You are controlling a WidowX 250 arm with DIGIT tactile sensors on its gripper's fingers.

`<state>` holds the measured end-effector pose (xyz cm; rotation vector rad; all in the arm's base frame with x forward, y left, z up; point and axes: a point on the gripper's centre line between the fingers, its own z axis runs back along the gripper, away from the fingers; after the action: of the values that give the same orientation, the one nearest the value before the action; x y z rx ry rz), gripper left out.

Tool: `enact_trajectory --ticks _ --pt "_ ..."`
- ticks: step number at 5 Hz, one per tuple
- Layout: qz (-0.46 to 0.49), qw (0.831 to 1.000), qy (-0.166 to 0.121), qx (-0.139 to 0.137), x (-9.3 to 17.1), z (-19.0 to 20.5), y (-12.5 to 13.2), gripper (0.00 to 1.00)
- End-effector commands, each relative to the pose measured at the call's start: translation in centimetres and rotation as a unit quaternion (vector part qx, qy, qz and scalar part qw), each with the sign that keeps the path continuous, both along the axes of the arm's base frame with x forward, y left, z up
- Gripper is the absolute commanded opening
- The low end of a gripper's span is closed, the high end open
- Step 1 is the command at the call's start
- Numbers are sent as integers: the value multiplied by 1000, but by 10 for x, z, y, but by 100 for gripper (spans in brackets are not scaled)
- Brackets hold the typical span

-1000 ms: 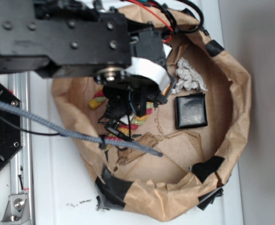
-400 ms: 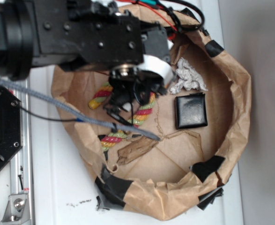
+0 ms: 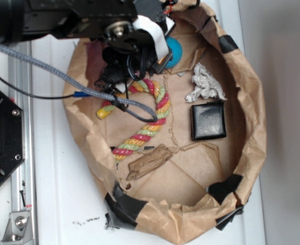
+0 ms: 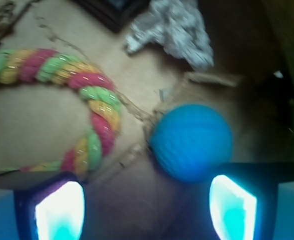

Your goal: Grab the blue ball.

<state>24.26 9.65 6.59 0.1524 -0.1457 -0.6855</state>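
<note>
Black arm [image 3: 63, 18] reaching in, claw [image 4: 147, 205] spread wide, empty

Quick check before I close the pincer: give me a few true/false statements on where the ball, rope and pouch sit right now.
1. The ball lies free ahead of the open pincer. True.
2. The ball sits centred between the fingers. False: it is off toward the one on the wrist view's right.
3. The rope is wrapped around the ball. False: it curves beside it.
4. The pouch lies below the crumpled paper in the exterior view. True.
</note>
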Motion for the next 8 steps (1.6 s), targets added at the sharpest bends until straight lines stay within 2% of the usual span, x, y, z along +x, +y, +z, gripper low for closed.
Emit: enact_trajectory --ticks 1,4,5,6,7,8 --pt "-5 1000 -18 10 5 7 1 100" --pt "-21 1000 -17 9 14 3 -8 100" --pt "-51 998 -30 11 24 0 -12 100" --pt "-84 995 -59 -8 46 0 -13 100" --pt "-92 995 -44 -9 51 -12 -19 100" --pt "-84 996 -17 4 47 -29 -6 100"
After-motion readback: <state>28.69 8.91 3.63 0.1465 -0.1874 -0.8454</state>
